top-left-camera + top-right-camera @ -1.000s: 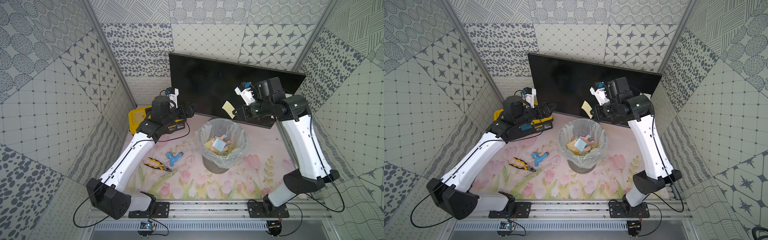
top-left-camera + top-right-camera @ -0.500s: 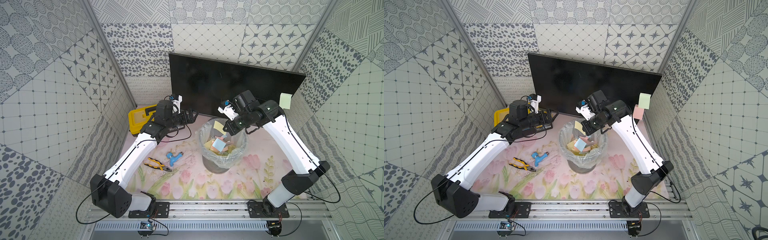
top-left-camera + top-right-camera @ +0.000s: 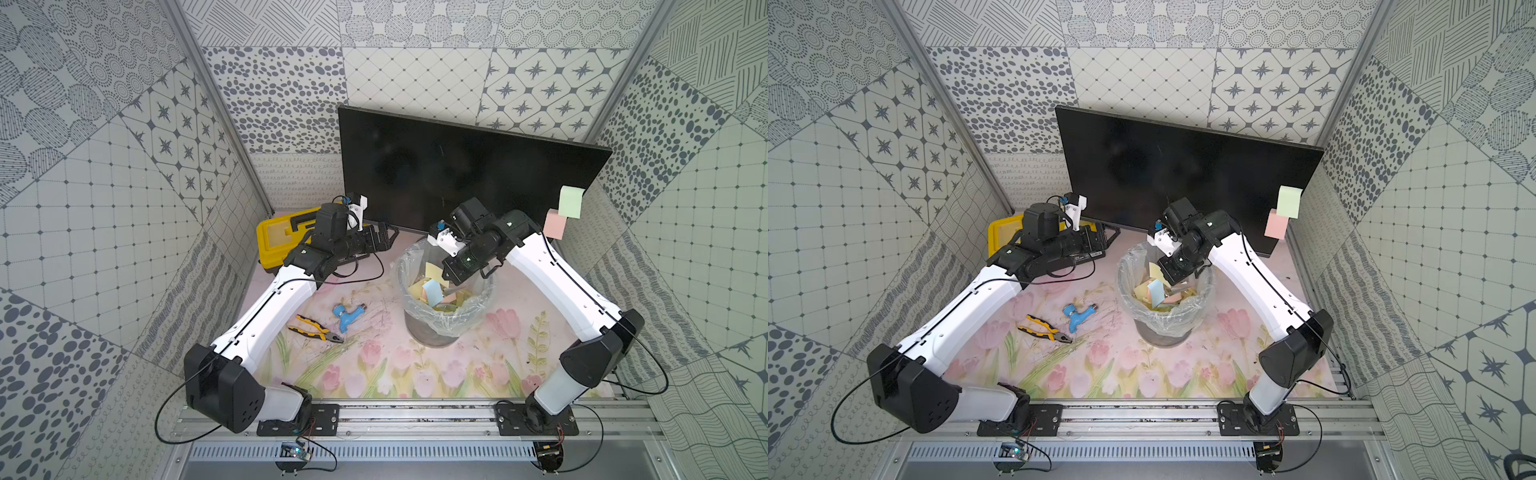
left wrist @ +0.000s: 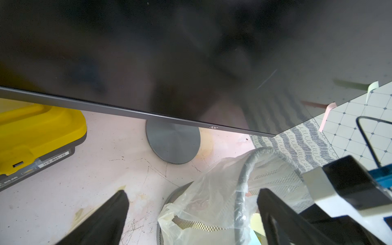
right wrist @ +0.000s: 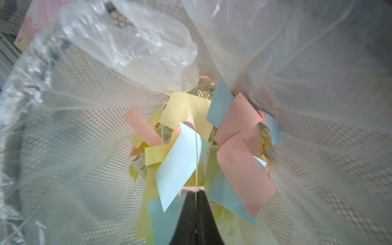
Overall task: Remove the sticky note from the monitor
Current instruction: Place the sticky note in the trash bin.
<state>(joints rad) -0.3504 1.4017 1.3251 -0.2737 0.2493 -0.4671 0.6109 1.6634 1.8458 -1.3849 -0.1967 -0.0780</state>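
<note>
My right gripper is pinched tight on the sticky note, forearm stretched over the bin, wrist pitched down into its mouth. The note hangs from my fingertips toward the paper heap inside the bin, edge-on to my wrist camera: pale yellow, flat. My left gripper hovers spread beside the bin, facing the monitor behind it.

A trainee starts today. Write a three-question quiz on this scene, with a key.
1. True or false: the left gripper is shut.
2. Which notes cling to the monitor? A: a green note and a pink note; B: two blue ones; C: one orange one.
3. Fill in: the right gripper pinches a yellow sticky note over the ____.
Key: 1 false, it is open; 2 A; 3 bin.
</note>
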